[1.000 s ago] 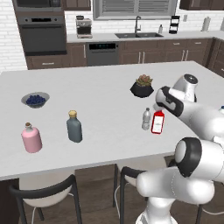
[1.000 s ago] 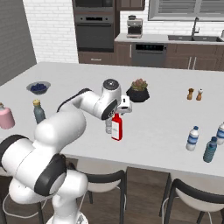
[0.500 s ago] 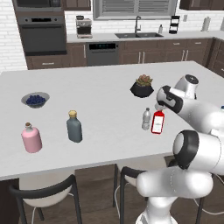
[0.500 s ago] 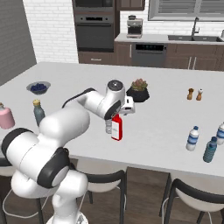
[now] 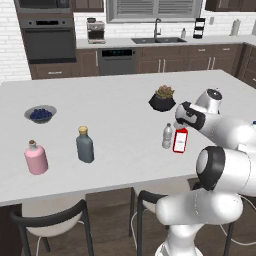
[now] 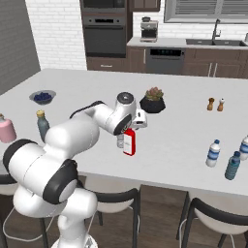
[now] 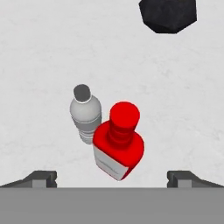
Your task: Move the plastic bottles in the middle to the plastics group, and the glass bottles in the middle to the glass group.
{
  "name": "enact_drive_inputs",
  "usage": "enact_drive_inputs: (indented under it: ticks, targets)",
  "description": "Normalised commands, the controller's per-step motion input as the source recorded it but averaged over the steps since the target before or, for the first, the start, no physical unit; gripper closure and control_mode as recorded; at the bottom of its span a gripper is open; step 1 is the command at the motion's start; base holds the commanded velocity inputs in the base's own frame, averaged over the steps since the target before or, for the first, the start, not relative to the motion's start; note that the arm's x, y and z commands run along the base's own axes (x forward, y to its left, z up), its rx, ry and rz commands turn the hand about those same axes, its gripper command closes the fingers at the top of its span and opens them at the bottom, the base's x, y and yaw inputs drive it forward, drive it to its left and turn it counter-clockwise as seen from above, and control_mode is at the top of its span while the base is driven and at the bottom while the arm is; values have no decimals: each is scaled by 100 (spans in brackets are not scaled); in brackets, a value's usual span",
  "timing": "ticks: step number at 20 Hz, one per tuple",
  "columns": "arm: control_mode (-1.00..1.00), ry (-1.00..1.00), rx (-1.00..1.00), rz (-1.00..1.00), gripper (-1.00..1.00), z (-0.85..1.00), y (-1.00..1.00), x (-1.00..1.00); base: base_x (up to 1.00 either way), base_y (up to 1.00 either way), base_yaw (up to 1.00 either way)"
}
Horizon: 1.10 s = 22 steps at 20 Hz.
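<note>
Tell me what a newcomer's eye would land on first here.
The slim red bottle with a white label stands mid-counter beside a small clear plastic bottle, directly below the open gripper. Far off on the counter's left stand a squat pink bottle with a cork stopper and a dark grey-blue bottle with a tan cap.

A glossy white robot arm (image 5: 227, 165) built of rounded, bulbous segments, with dark grey bands at its joints. Its pincer (image 7: 112, 177) ends in two small dark finger tips.
</note>
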Motion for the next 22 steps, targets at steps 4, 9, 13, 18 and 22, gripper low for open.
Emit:
enact_drive_inputs:
  ticks: [4,9,13,18,22]
  targets:
    - [-100,0,0,0,-100,0,6,29,0,0,0]
    - [-100,0,0,0,-100,0,0,15,0,0,0]
    - [-100,0,0,0,-100,0,0,0,0,0,0]
    - [-100,0,0,0,-100,-3,0,3,0,0,0]
    - [-100,0,0,0,-100,0,0,19,0,0,0]
